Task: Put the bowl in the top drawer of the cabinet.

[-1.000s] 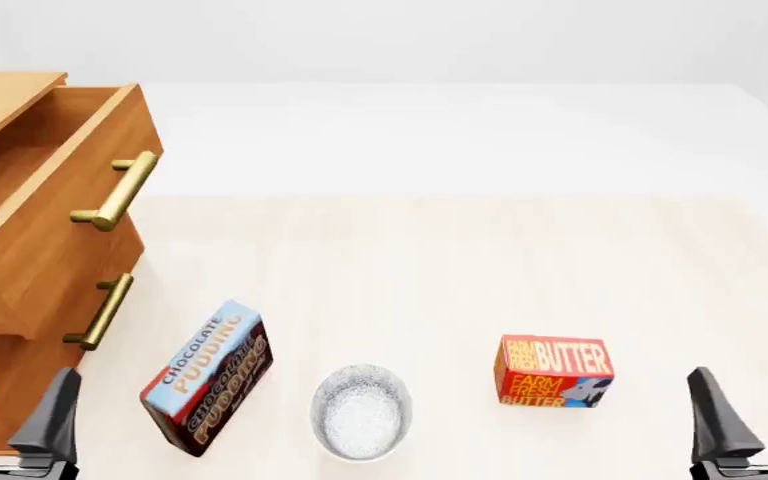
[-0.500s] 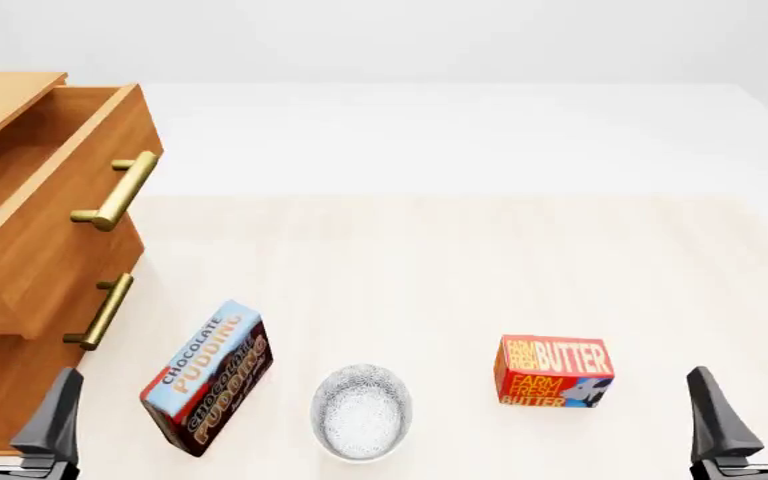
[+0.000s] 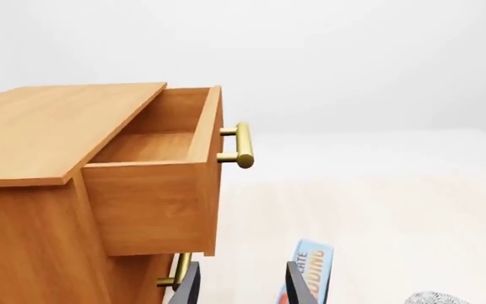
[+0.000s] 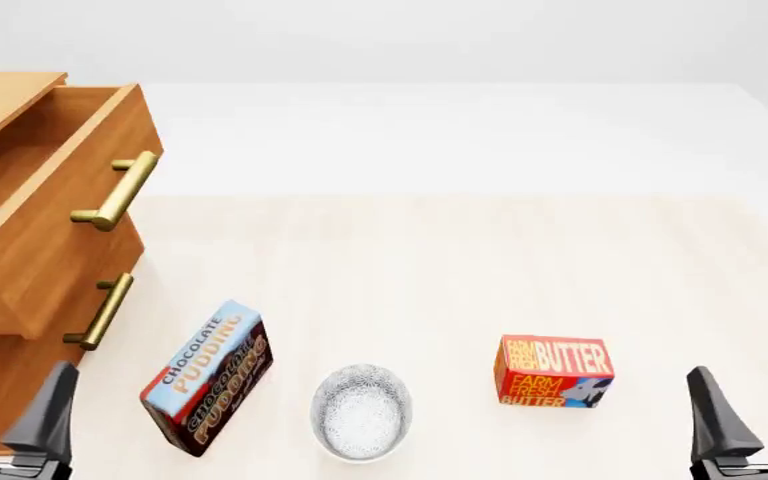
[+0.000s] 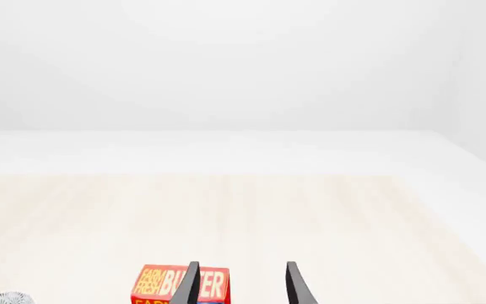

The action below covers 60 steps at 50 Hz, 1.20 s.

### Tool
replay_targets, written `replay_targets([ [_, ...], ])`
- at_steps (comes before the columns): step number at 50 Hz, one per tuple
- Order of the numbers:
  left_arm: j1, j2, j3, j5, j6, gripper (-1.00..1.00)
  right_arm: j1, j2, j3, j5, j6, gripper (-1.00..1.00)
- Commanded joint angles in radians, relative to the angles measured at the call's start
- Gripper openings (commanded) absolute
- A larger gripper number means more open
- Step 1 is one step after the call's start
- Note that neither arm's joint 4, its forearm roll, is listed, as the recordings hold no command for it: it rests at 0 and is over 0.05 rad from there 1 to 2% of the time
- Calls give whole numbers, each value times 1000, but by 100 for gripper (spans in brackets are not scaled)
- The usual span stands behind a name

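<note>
My left gripper (image 4: 8, 415) hangs spread and empty; the right gripper (image 4: 754, 410) likewise. The bowl (image 4: 361, 411) sits on the table at about three o'clock from my left, nearer it, the open top drawer (image 4: 40, 215) at twelve.

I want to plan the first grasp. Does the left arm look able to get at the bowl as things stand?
Probably yes. The left gripper is open, and the bowl sits uncovered on the table. The pudding box lies between them, so a reach from above looks safer.
</note>
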Motion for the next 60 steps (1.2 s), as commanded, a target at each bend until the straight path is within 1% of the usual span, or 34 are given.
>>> replay_targets([
  [1, -18, -1, -70, 48, 26, 100, 0, 0, 0, 0, 0, 100],
  [6, -21, -1, -96, 69, 29, 100, 0, 0, 0, 0, 0, 100],
  [11, -26, -1, -164, 103, 53, 100, 0, 0, 0, 0, 0, 100],
  [14, -26, -1, -186, 115, 61, 100, 0, 0, 0, 0, 0, 100],
  [18, -30, -2, -223, 143, 96, 100, 0, 0, 0, 0, 0, 100],
  [22, -34, -2, -260, 164, 115, 100, 0, 0, 0, 0, 0, 100],
  [25, -48, -2, -298, 186, 143, 100, 0, 0, 0, 0, 0, 100],
  [29, -54, -1, -349, 220, 161, 100, 0, 0, 0, 0, 0, 100],
  [31, -65, -1, -379, 238, 190, 100, 0, 0, 0, 0, 0, 100],
  [38, -70, 0, -414, 269, 209, 100, 0, 1, 0, 0, 0, 100],
  [41, -79, 1, -468, 295, 232, 100, 0, 0, 0, 0, 0, 100],
  [44, -83, 5, -491, 299, 246, 100, 0, 1, 0, 0, 0, 100],
  [47, -82, 33, -523, 300, 243, 100, 0, 1, 0, 0, 0, 100],
  [50, -85, 48, -535, 295, 249, 100, 0, 0, 0, 0, 0, 100],
  [51, -82, 58, -540, 288, 263, 100, 1, 1, 0, 0, 0, 100],
  [57, -88, 101, -577, 277, 276, 100, 0, 1, 0, 0, 0, 100],
  [60, -105, 124, -605, 269, 292, 100, 1, 1, 0, 0, 0, 100],
])
